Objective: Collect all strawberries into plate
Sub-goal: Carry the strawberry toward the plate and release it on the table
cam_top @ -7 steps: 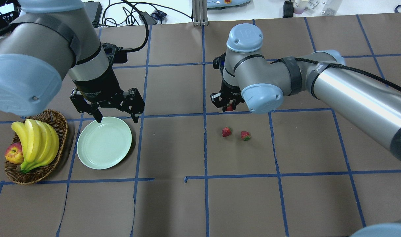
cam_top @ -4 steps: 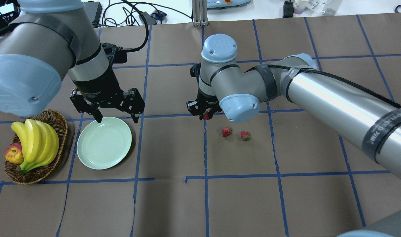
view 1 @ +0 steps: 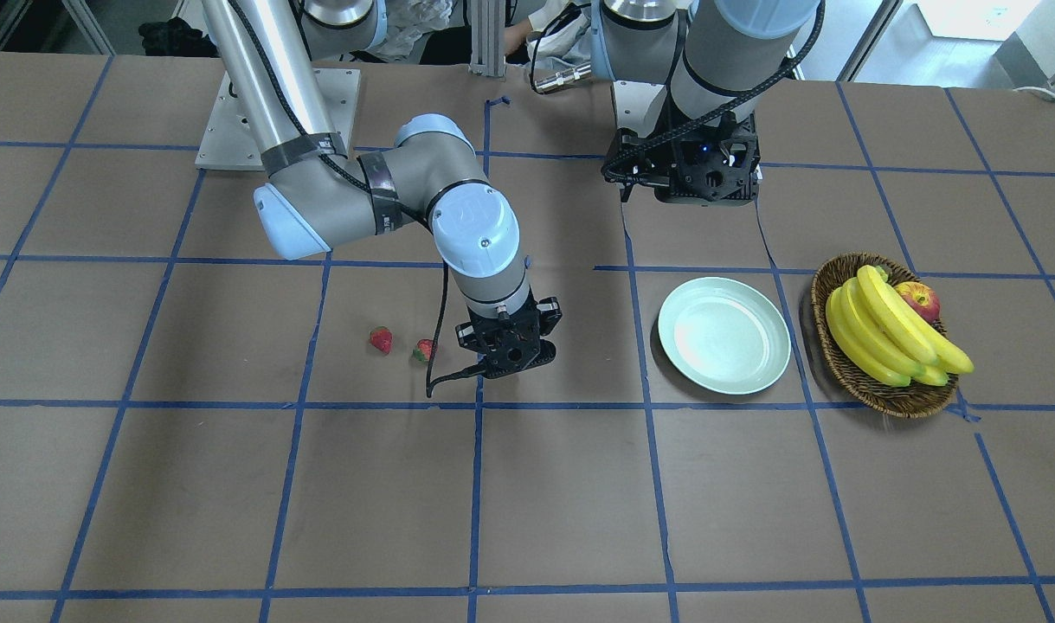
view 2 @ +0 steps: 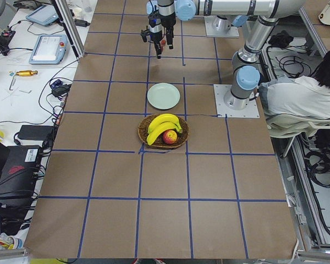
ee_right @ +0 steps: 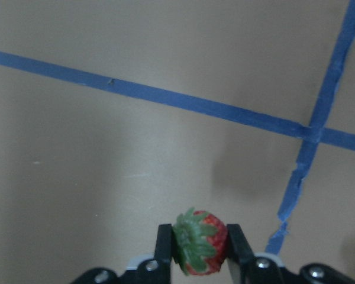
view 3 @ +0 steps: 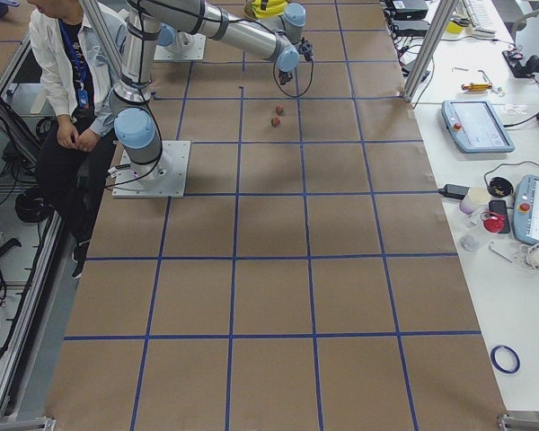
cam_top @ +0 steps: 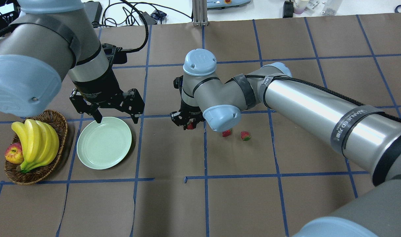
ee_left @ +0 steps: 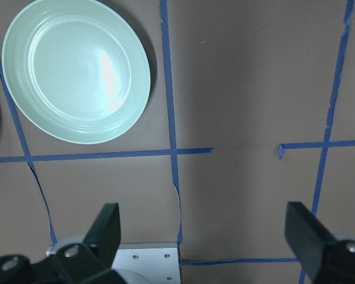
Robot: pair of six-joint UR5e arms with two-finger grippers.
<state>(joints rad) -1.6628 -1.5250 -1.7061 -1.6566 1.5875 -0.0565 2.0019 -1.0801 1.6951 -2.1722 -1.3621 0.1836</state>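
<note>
Pinching one strawberry [ee_right: 208, 236] upright in the right pincer [ee_right: 199, 234], leafy cap up, tip down; left pincer [ee_left: 204, 222] spread wide.

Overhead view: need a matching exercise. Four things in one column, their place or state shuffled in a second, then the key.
Column one
A. right claw
B. left claw
C. pale mint-green round plate
D. red-yellow apple

Column two
1. in the brown woven wicker basket, beside the yellow bananas
2. open, holding nothing
3. holds no fruit
4. shut on a small red strawberry with a green cap

Pairs: A-4, B-2, C-3, D-1
</note>
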